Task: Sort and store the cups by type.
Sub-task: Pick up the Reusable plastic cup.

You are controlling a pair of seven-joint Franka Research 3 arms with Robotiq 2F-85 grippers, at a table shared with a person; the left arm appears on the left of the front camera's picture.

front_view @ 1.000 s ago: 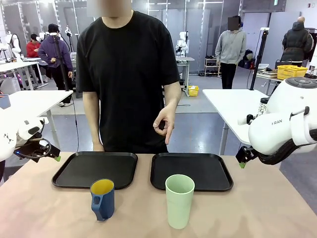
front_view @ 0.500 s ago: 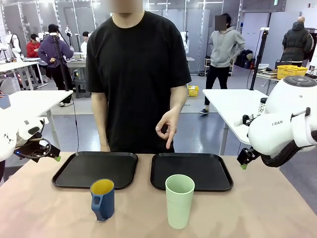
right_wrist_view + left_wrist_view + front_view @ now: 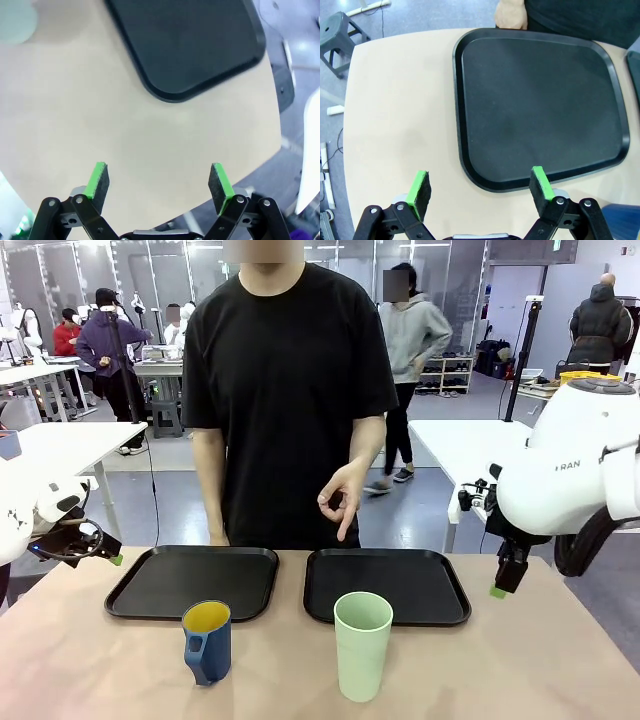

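Note:
Two cups stand near the front table edge: a dark-blue mug (image 3: 207,642) with a handle and yellow inside, and to its right a tall pale-green tumbler (image 3: 362,645). Neither is held. My left gripper (image 3: 108,554) hovers at the table's left edge, open and empty. In the left wrist view the left gripper (image 3: 480,185) spans the near corner of the left tray (image 3: 540,100), with the mug (image 3: 626,220) at the lower right. My right gripper (image 3: 500,585) points down beside the right tray, open. The right gripper (image 3: 159,181) hangs over bare table; the tumbler (image 3: 15,22) is blurred at top left.
Two black trays, the left tray (image 3: 192,582) and the right tray (image 3: 387,585), lie side by side behind the cups. A person in a black shirt stands at the far edge, one hand (image 3: 340,502) raised above the right tray, the other hand (image 3: 511,14) at the left tray's far rim.
My right arm has swung inward and its gripper has dropped to point down beside the right tray. The person shifted slightly right. The left arm and both cups stayed put.

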